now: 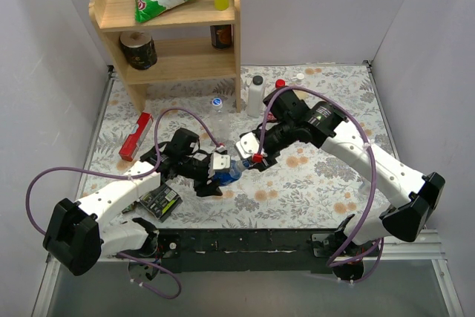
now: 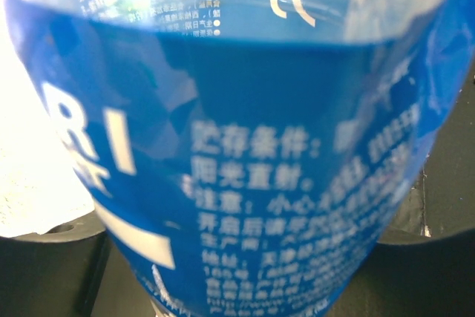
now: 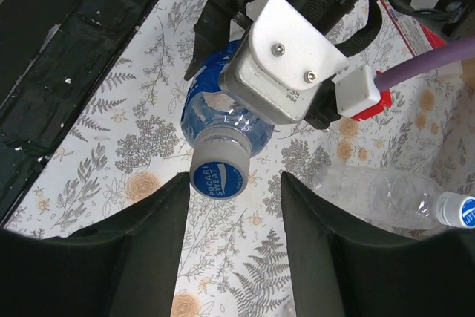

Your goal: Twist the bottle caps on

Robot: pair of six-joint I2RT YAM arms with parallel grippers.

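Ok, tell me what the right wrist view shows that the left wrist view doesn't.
Only the right wrist view: a blue-white cap, the open right claw either side of it without touching, and a clear bottle lying on the floral cloth. Only the left wrist view: the label's white small print up close. Both: the blue bottle.

left wrist: Pocari Sweat bottle [image 2: 245, 183] fills my view, label print blurred, both ends cut off | top: same bottle mostly hidden between left gripper [image 1: 223, 172] and right gripper [image 1: 246, 164], its cap [image 3: 217, 178] showing by the right gripper there | right wrist: clear bottle [image 3: 378, 194] partly behind my gripper finger, its blue cap [image 3: 462, 210] cut by the right edge
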